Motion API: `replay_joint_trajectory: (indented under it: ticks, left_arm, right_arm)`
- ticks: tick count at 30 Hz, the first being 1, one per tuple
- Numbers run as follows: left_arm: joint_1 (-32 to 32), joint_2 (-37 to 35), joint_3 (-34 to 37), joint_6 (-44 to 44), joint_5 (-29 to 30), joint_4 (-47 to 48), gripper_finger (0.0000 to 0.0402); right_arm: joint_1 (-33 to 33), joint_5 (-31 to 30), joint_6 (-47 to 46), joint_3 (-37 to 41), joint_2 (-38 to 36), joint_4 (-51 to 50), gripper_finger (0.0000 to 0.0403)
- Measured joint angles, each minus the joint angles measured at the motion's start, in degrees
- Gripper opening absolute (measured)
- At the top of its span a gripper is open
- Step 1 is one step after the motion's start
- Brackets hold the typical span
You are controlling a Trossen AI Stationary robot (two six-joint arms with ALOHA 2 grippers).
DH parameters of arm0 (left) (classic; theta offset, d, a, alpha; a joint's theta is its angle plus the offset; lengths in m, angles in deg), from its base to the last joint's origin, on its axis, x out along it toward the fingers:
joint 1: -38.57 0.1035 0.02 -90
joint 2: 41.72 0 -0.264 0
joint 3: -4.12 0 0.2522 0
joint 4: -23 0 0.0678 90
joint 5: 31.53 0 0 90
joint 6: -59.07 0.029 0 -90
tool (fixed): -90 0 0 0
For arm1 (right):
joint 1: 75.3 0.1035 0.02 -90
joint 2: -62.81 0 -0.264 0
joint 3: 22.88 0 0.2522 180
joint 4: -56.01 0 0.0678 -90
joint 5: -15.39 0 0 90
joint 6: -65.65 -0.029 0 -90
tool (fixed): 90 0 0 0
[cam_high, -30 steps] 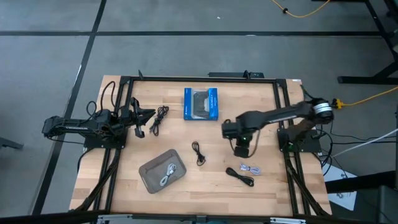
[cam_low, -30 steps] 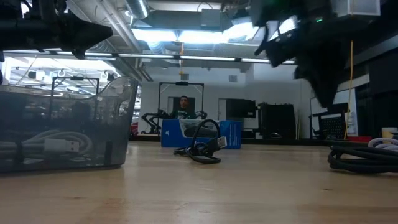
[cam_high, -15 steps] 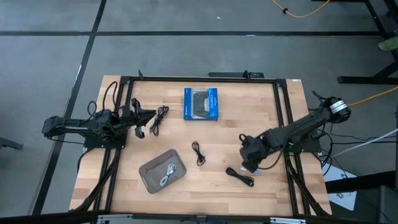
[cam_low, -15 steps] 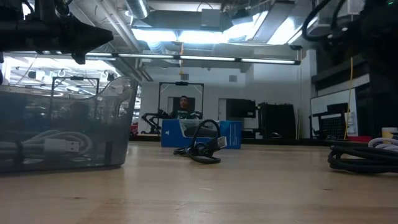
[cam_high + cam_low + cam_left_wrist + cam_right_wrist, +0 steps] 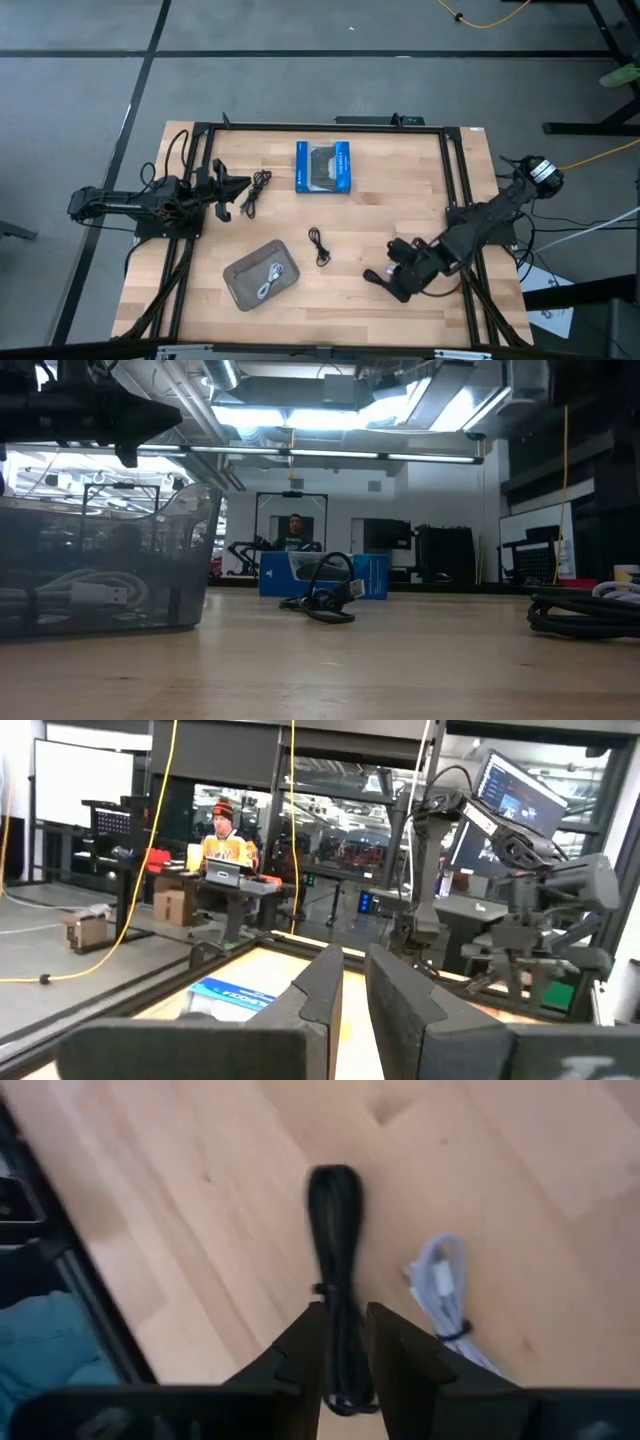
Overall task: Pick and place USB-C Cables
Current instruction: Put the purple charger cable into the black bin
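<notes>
In the right wrist view is a black cable (image 5: 336, 1270) being shown between the right gripper's (image 5: 345, 1342) narrowly parted fingers, at 12 o'clock; a grasp cannot be told.

Place: a robotics lab or workshop.
Floor: grey concrete, with dark tape lines.
Ceiling: open pipes and long strip lights.
Background: a person (image 5: 222, 840) sits at a desk with a laptop; monitors (image 5: 510, 795) and other robot rigs stand nearby.

Five cables (image 5: 320, 246), one tray (image 5: 238, 285), one box (image 5: 324, 167)
</notes>
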Motion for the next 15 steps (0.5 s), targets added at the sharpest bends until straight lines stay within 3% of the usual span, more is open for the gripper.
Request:
replay_joint_trajectory:
  ticks: [3,8,15]
  left_arm:
    - [0.0,0.0,0.0,-2.5,-5.5,0.4,0.0041]
    - [-0.3,0.4,0.0,-2.5,-22.6,0.5,0.0041]
    - [-1.9,3.5,0.0,-2.1,-23.3,9.3,0.0041]
  right_arm:
    - [2.0,-4.5,0.0,0.0,0.0,1.5,0.008]
    - [4.5,-11.3,0.0,0.0,0.0,2.2,0.008]
    - [6.5,-15.4,-2.1,0.0,0.0,2.4,0.008]
